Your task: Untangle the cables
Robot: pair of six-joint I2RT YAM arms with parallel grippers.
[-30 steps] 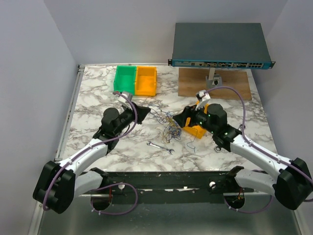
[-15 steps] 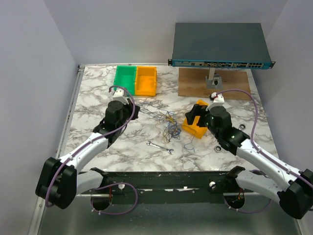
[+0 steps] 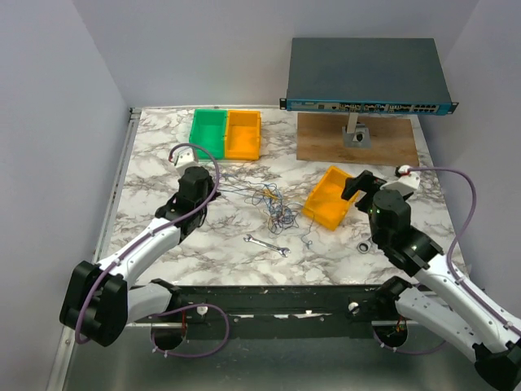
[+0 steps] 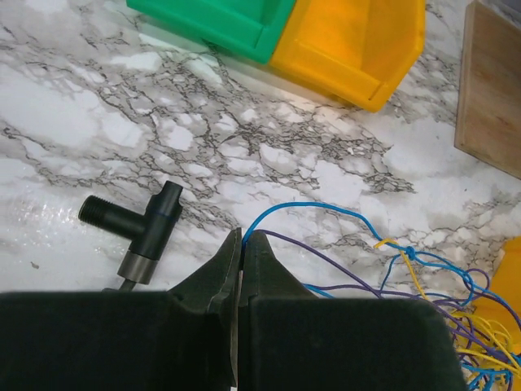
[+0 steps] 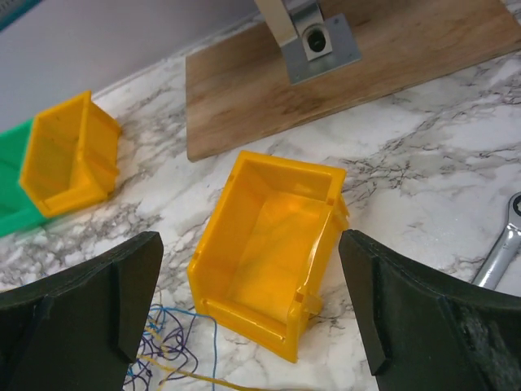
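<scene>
The cables (image 3: 273, 204) are thin blue, purple and yellow wires lying in a tangle at the middle of the marble table. My left gripper (image 3: 213, 177) sits to the left of the tangle. In the left wrist view it (image 4: 242, 237) is shut, with a blue strand and a purple strand (image 4: 326, 259) pinched at its tips and running right towards the knot (image 4: 423, 273). My right gripper (image 3: 362, 186) is to the right of the tangle, wide open and holding nothing. Its fingers (image 5: 134, 285) frame a yellow bin (image 5: 273, 244), and the wires' edge (image 5: 167, 346) shows at lower left.
The yellow bin (image 3: 330, 198) lies between the tangle and my right gripper. A small wrench (image 3: 267, 245) lies near the front. Green (image 3: 207, 130) and orange (image 3: 242, 134) bins stand at the back, beside a wooden board (image 3: 383, 142) under a network switch (image 3: 366, 75). A black T-fitting (image 4: 138, 228) lies by my left gripper.
My right gripper has opened wide and pulled back to the right, away from the tangle. My left gripper has drawn back left, still shut, stretching strands out.
</scene>
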